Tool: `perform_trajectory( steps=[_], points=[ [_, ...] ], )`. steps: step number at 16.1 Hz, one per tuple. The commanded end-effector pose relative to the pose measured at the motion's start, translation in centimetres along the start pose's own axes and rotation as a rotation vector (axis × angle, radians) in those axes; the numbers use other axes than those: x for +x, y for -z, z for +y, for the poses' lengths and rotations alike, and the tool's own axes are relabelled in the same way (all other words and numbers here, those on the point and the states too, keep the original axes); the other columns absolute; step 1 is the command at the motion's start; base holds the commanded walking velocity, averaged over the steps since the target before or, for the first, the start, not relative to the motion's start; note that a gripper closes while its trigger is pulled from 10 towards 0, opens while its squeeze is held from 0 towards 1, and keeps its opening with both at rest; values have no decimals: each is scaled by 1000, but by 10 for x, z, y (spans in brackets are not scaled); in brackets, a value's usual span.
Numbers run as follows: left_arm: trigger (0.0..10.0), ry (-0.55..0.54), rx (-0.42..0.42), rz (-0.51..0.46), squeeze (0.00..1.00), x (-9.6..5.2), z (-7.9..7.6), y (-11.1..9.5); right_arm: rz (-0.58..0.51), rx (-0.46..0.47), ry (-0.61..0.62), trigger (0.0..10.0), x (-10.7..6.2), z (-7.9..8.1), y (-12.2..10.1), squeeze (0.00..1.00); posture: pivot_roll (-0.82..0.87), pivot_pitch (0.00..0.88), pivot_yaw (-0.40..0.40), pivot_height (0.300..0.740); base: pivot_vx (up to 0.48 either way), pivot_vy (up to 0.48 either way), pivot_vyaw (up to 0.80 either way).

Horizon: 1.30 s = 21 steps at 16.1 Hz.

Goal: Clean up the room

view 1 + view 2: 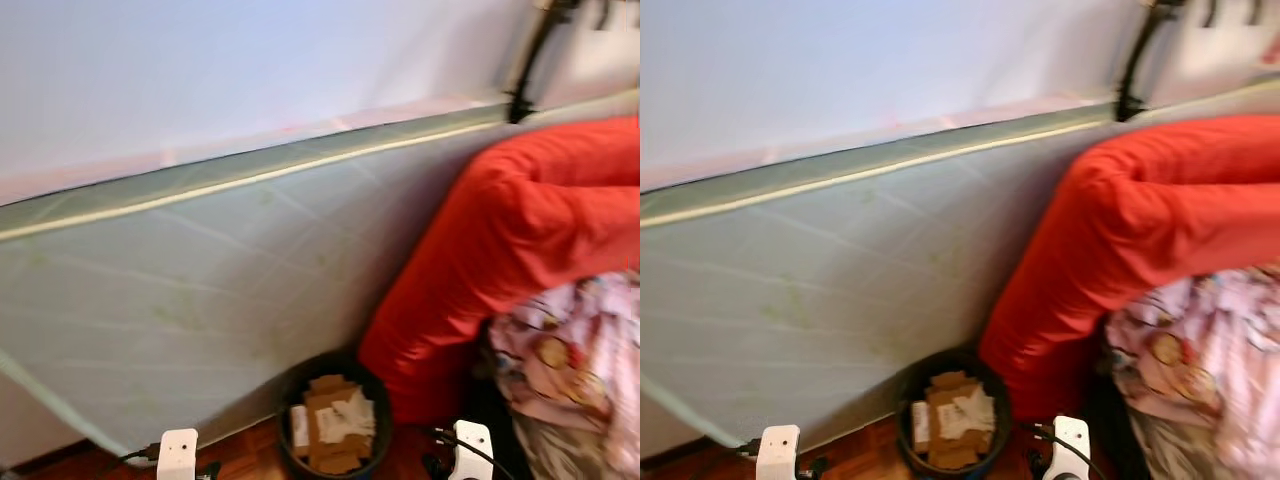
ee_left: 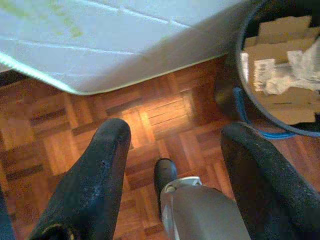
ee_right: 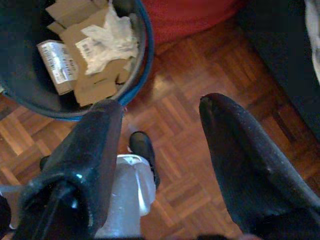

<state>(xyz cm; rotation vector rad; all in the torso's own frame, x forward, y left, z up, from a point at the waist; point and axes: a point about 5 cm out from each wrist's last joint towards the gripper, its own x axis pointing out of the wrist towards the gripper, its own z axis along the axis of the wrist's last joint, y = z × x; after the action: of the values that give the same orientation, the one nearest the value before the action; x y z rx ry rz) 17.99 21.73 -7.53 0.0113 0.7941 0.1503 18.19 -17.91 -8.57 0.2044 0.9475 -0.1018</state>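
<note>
Both grippers hang low over the parquet floor [image 2: 165, 110], one each side of the waste bin [image 1: 333, 420]: left gripper [image 2: 172, 170] w/ fingers spread, nothing between them; right gripper [image 3: 160, 165] likewise spread and unloaded. Judged idle, parked clear of the bin, no item in hand.

Bin stands on the floor against the foot of the mattress [image 1: 200, 290], which leans on edge vs. the wall [image 1: 250, 70], prob. stood up to free floor space. Red cushions stand upright just right of the bin, touching or nearly touching its rim. Patterned pink bedding [image 1: 575, 360] lies right of the bin, beyond the cushions, partly under them.

Bin approx. half full: cardboard pieces [image 3: 95, 82], several, exact no. unclear; 1 crumpled white paper [image 3: 112, 35]; 1 small printed packet [image 3: 57, 60].

Count: 1 bin, 1 mattress, 2 cushions, 1 bedding heap, 2 grippers. Judgement: bedding is the remaining clutter.
</note>
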Motion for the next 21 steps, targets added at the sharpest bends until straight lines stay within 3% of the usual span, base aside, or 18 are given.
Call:
perform_trajectory(
  steps=[1, 21],
  points=[
    [10000, -2, -10, 32, 0, -2, -2, 9, 5, -8, 10, 10000, 0, -5, -1, 0, 84, 65, -65, 740, 0, 0, -781],
    [10000, 4, -6, 31, 0, -1, -2, 7, 6, -23, -1, 10000, 0, -3, -2, 0, 101, 63, -52, 740, 0, 0, -765]
  ],
)
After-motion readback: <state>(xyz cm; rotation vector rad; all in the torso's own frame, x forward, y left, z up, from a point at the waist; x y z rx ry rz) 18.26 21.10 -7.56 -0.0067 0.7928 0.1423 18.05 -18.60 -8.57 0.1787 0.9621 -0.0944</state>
